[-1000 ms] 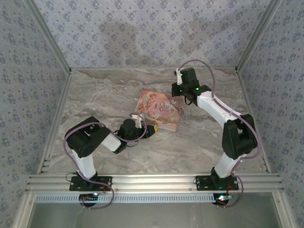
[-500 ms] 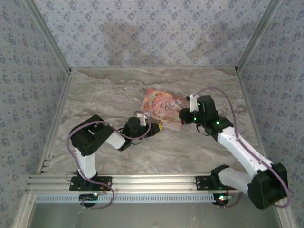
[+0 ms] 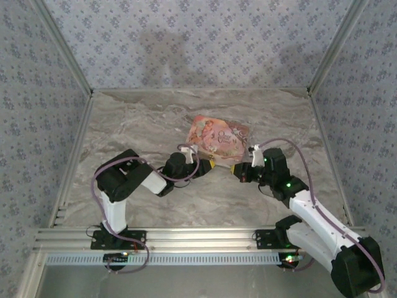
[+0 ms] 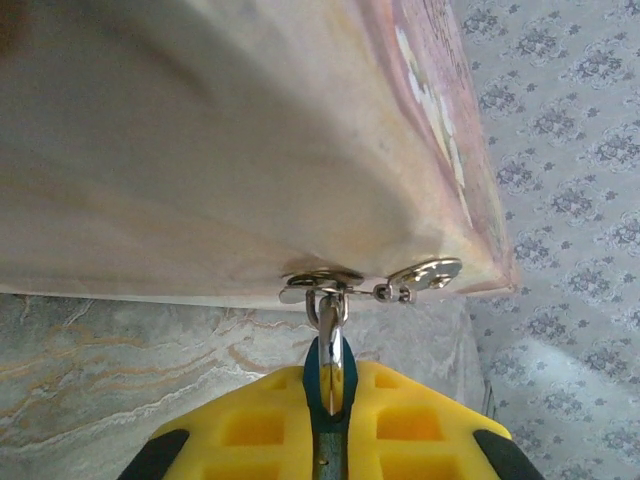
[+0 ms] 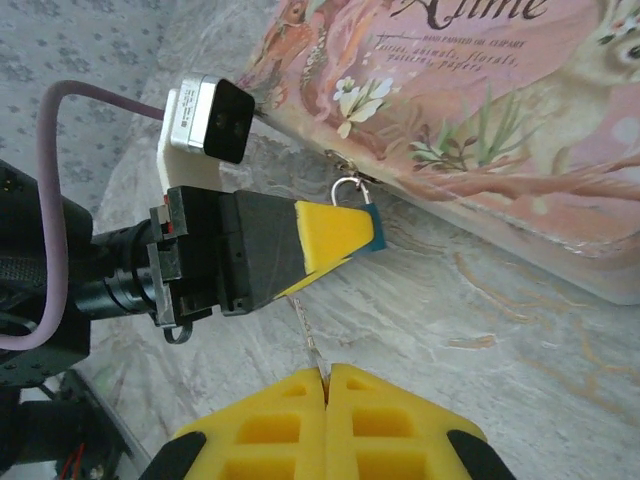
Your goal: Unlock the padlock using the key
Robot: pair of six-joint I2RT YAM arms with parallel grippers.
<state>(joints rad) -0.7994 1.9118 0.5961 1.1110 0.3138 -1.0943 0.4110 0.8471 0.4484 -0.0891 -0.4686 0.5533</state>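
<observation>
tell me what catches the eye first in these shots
A pink picture box lies in the middle of the table. At its near edge the left end effector grips a tiny teal padlock hooked to the box's clasp. Facing it, the right end effector is shut on a thin key, not yet touching the padlock.
</observation>
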